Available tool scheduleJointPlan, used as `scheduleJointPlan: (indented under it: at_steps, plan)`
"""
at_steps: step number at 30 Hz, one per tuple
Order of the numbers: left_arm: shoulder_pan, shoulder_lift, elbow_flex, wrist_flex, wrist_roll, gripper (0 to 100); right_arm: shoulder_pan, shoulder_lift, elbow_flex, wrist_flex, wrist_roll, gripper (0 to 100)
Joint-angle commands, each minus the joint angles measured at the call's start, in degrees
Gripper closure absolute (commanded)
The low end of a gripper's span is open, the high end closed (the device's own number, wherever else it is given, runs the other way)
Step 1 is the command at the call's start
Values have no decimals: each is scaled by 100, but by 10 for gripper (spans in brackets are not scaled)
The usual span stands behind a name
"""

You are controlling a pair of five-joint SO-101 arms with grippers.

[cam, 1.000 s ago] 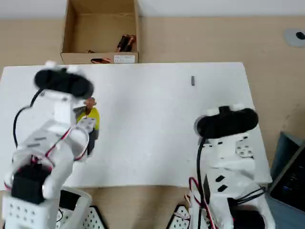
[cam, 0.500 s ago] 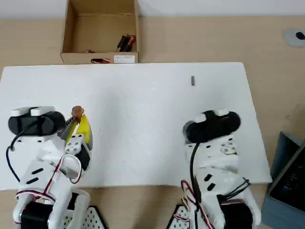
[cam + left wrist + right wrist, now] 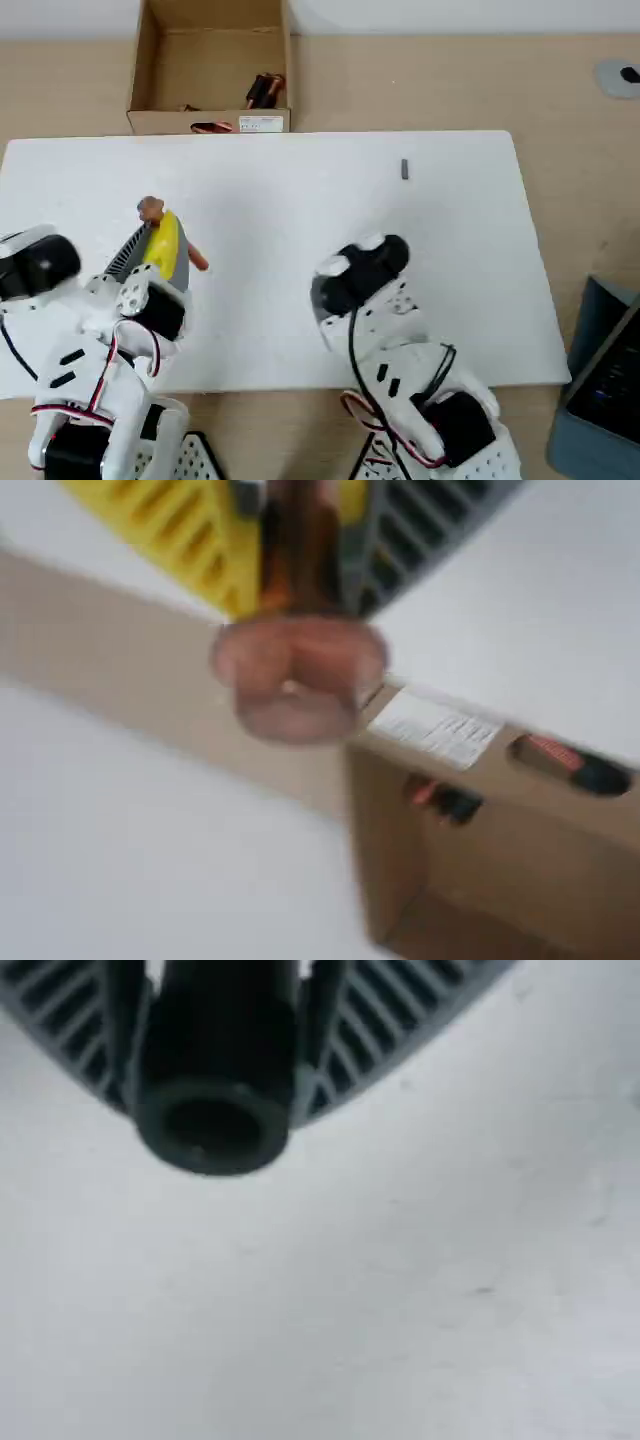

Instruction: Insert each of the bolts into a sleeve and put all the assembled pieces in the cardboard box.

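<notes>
clamping a copper bolt [image 3: 298, 670] head-outward, the left gripper [image 3: 148, 225] hovers at the left of the high frame over the white board [image 3: 300, 200]; the right gripper [image 3: 218, 1050] pinches a black sleeve [image 3: 212, 1125] near lower centre; the cardboard box [image 3: 142, 70] sits upper left, pieces [image 3: 262, 90] inside.

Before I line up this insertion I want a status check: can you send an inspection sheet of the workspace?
Surface: white board on a wooden table.
Job's things: copper bolt in the left gripper; black sleeve in the right gripper; copper-and-black pieces in the cardboard box.
Clutter: small dark piece on the board.
Grippers: each shut on its part.
Cables: wires run along both arms.
Surroundings: grey disc; grey object at the table's edge.
</notes>
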Motion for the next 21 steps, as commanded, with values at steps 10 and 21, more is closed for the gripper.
scheduleJointPlan:
  at_steps: [10, 21]
  plan:
    - [1327, -31, 0, -422, 695, 999, -945, -778, 75, -510, -26, 989]
    - [1802, -31, 615, -519, 703, 999, -1200, -778, -31, -826, -18, 989]
